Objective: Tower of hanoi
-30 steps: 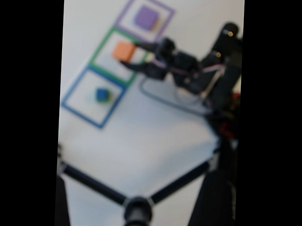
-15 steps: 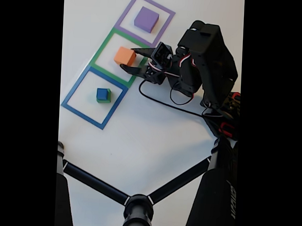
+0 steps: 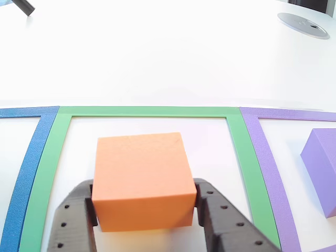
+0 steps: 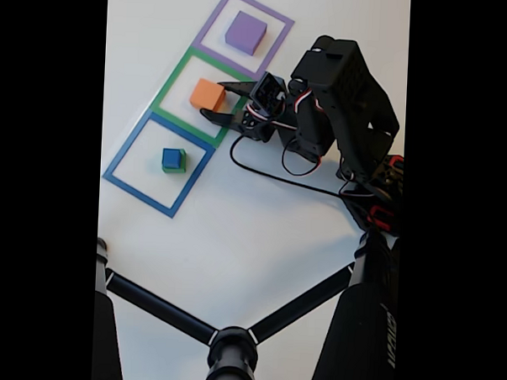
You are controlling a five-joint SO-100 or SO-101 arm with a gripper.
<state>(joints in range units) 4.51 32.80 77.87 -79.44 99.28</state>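
Claw (image 3: 144, 210) spread wide, fingers flanking the orange cube (image 3: 142, 178) inside the green square (image 3: 239, 142). Cube dead ahead between the tips, faces square to both fingers; purple cube (image 3: 321, 168) off right, untouched.

Super bright, table blown out white toward the top of the close-up view; both pics sharp, soft shadows.

middle cube (image 4: 208, 95) between pincer (image 4: 215, 100) fingers, inside square (image 4: 169, 84)
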